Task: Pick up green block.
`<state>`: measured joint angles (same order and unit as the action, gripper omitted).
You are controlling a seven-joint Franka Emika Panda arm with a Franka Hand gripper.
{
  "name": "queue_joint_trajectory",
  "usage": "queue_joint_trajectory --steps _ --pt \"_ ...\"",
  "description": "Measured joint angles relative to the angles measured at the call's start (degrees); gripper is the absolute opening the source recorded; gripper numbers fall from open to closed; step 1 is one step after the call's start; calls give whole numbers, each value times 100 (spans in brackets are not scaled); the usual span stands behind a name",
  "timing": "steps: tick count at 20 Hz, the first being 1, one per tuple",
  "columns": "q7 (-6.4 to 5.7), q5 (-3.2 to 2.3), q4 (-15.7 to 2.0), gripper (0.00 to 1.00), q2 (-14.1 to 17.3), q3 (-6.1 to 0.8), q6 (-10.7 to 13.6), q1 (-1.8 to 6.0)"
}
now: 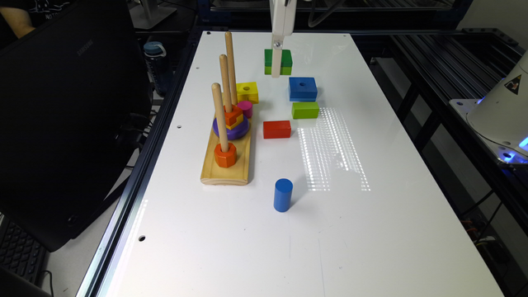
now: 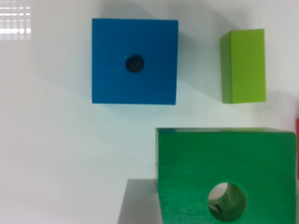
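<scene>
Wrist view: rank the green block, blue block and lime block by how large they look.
1. green block, cut off by the frame and seemingly nearest the camera, so its rank is unsure
2. blue block
3. lime block

The gripper holds 1 green block (image 1: 278, 62) with a hole (image 2: 227, 200). On the white surface lie 4 loose blocks: 1 blue block (image 1: 302, 88) with a hole, 1 yellow block (image 1: 247, 91) with a hole, 1 solid lime-green block (image 1: 305, 110) and 1 solid red block (image 1: 276, 129). There are 2 cylinders: 1 blue cylinder (image 1: 283, 194) and 1 pink cylinder (image 1: 246, 108). 1 wooden base (image 1: 226, 165) carries 3 pegs (image 1: 219, 115). Threaded on the pegs are what look like 4 pieces, the middle stack being hard to separate: 1 orange nut (image 1: 225, 155), 1 purple ring (image 1: 231, 128), 1 yellow piece and 1 orange piece.
</scene>
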<state>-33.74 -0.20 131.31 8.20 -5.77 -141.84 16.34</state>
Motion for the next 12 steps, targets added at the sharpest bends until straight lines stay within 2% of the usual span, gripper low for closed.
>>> queue_joint_trajectory --steps 3,8,12 --pt "0 25 1 0 -252 -6 260 -1" --pt "0 31 -22 0 -309 -7 310 -1" --pt "3 61 -78 0 -594 -9 629 -1"
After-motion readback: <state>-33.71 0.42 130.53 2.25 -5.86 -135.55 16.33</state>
